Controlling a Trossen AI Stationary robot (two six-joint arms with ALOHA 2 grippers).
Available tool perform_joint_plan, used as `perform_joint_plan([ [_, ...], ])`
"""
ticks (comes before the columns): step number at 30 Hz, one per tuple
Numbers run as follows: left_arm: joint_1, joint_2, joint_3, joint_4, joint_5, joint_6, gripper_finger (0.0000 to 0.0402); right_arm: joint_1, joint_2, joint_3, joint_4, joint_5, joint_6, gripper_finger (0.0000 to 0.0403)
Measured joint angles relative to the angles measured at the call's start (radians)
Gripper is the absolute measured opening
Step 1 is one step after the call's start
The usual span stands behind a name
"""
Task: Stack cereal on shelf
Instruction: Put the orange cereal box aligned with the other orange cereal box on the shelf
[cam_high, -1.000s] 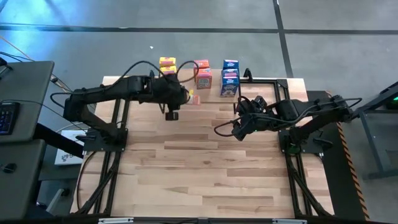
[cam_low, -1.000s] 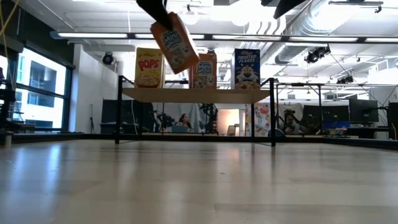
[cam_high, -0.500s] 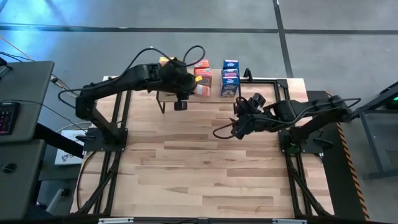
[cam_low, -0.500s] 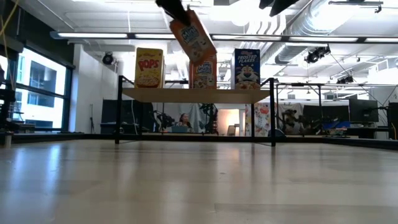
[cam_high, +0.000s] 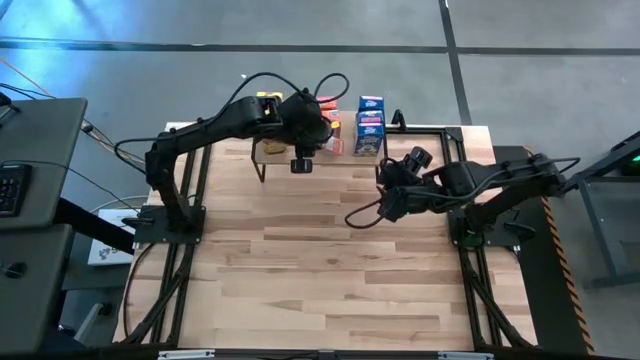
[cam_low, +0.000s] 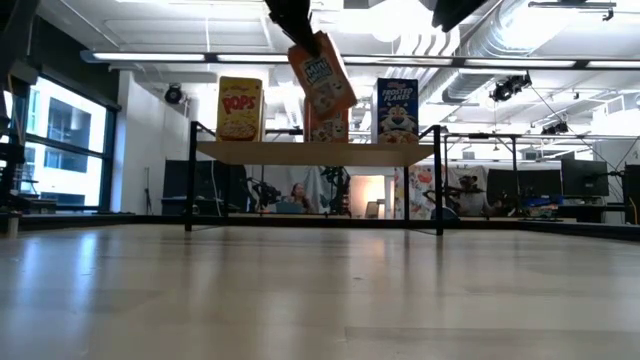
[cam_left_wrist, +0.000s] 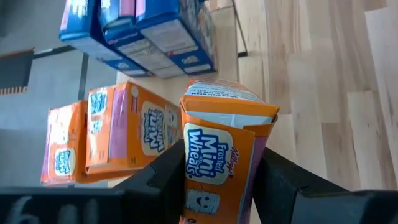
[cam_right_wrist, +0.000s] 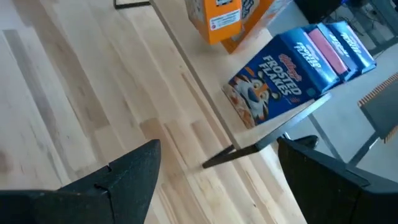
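On the desk (cam_high: 320, 260) stands the shelf (cam_low: 315, 152), carrying a yellow "Pops" box (cam_low: 239, 109), an orange box (cam_low: 326, 124) and a blue "Frosted Flakes" box (cam_low: 397, 111), the orange one between the other two. Above the shelf's middle the left pincer (cam_left_wrist: 217, 171) pinches a tilted orange "Kellogg's Frosted Mini Wheats" box (cam_low: 322, 73) just over the standing orange box. The right pincer (cam_right_wrist: 217, 171) hangs spread over the desk, near the shelf's blue end.
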Motion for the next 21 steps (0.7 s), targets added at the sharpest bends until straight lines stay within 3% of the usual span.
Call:
perform_joint_plan([
  [7, 0.011, 0.009, 0.001, -0.04, 0.0, -0.029, 0.0142, 0.019, -0.054, -0.047, 0.016, -0.019, 0.0, 0.0317],
  [16, 0.009, 0.009, 0.001, -0.055, 0.0, -0.054, 0.0142, 0.066, -0.4, -0.481, 0.447, -0.105, -0.084, 0.0317],
  [21, 0.009, 0.009, 0.001, -0.055, 0.0, -0.064, 0.0142, 0.056, -0.586, -0.671, 0.597, -0.118, -0.127, 0.0317],
])
